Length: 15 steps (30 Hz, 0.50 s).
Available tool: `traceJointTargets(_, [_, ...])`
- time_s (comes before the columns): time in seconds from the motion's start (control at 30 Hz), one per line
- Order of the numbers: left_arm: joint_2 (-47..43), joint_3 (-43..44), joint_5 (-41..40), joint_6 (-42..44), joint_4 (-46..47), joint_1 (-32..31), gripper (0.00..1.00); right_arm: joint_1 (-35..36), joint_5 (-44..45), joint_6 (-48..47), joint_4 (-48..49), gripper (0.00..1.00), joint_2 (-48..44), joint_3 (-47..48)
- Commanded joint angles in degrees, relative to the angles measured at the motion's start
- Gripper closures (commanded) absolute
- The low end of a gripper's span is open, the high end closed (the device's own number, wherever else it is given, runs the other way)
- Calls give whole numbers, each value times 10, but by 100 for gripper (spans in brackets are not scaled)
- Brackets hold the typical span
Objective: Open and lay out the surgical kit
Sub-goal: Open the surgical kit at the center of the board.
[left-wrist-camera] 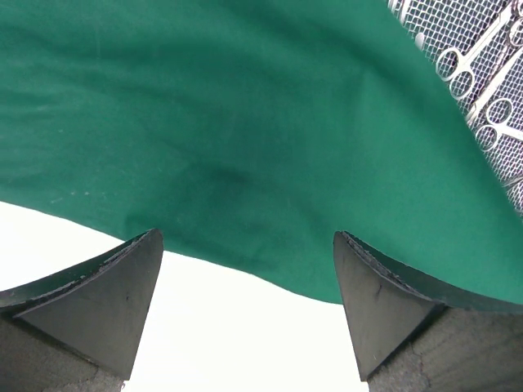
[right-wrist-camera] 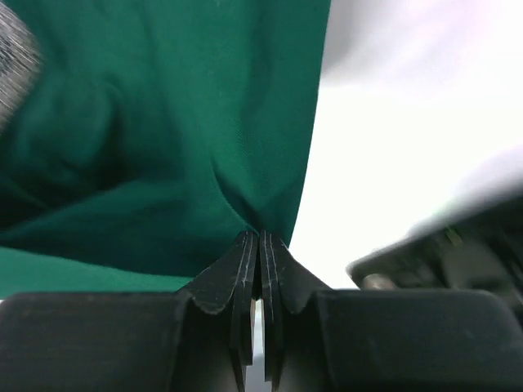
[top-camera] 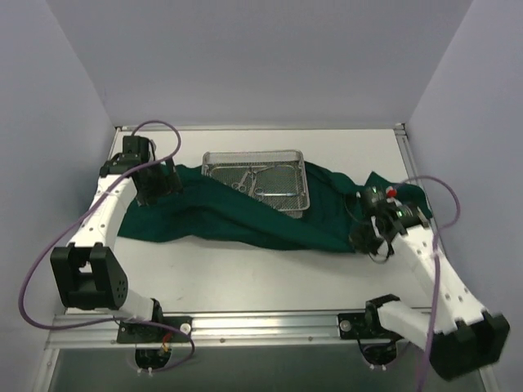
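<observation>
Green cloth [top-camera: 245, 216] blankets the worktop [top-camera: 245, 273] beneath it. The left wrist view chops the wire-mesh tray [left-wrist-camera: 437, 20] at the corner, instruments [left-wrist-camera: 490, 39] running out of frame. On the right wrist view there's a grey smear [right-wrist-camera: 15, 57] upper left, too blurred to name.

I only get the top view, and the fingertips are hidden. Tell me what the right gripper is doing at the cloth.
Observer: The right gripper is shut on the green cloth, pinching a fold at its edge.
Operator: Report the left one.
Observer: The left gripper is open at the cloth's edge, gripping nothing.
Operator: Check the tray from there.
Observer: Ring-handled instruments lie in the mesh tray.
</observation>
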Motion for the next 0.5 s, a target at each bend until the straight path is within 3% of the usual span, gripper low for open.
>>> traceJointTargets(0.0, [-38, -13, -16, -7, -6, 4, 6, 1, -10, 55, -159, 100, -133, -45])
traceJointTargets(0.13, [-62, -47, -23, -11, -5, 13, 6, 3, -122, 62, -159, 96, -260, -106])
traceJointTargets(0.17, [-66, -52, -23, -11, -7, 14, 6, 3, -129, 62, -160, 88, -290, -111])
traceJointTargets(0.2, [-68, -53, -23, -11, -13, 14, 6, 3, -131, 53, -160, 67, -297, -112])
traceJointTargets(0.3, [-55, -48, -2, -9, -20, 17, 6, 3, -122, 8, -154, 32, -292, -97])
traceJointTargets(0.4, [-22, -28, 14, 0, -28, 31, 6, 3, -88, -47, -111, 18, -233, -32])
traceJointTargets(0.47, [0, 3, 0, 5, -55, 27, 6, 3, -62, -96, -73, 16, -154, 19])
